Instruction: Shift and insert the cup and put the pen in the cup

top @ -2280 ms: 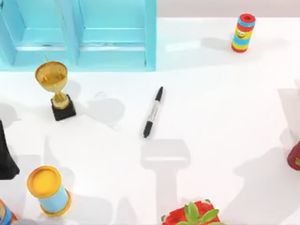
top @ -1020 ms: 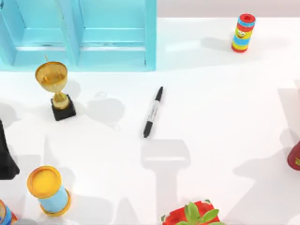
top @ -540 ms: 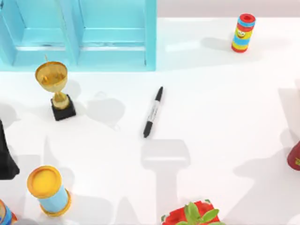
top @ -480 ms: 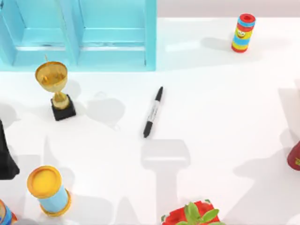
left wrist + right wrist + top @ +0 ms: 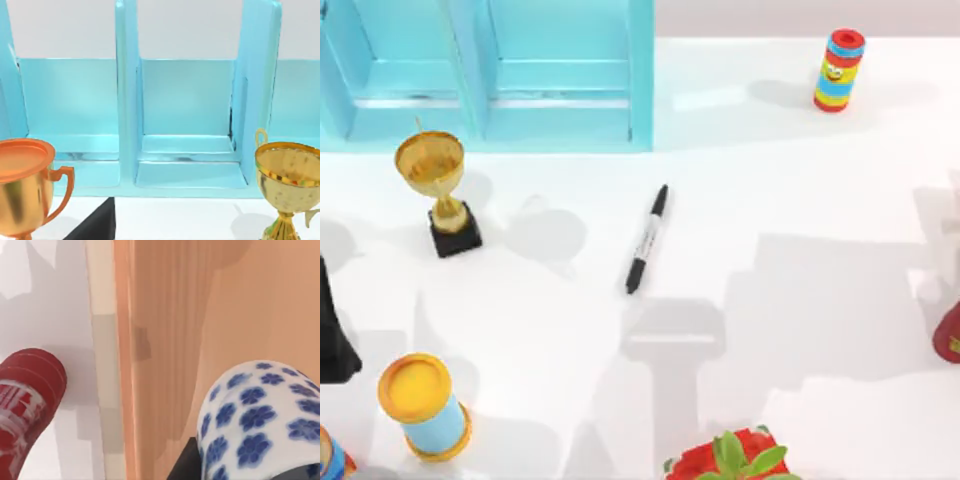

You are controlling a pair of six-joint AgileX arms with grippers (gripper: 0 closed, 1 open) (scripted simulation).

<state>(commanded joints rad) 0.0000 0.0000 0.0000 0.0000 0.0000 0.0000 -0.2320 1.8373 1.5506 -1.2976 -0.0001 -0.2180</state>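
Cup: close under the right wrist camera, beyond the table edge, finger state cannot be told; pen: flat mid-table, untouched; advice: carry cup level, set upright beside pen before pen pickup.

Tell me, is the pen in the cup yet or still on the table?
Still out. The pen lies flat on the white table in the top view, while the cup appears close up in the right wrist view.
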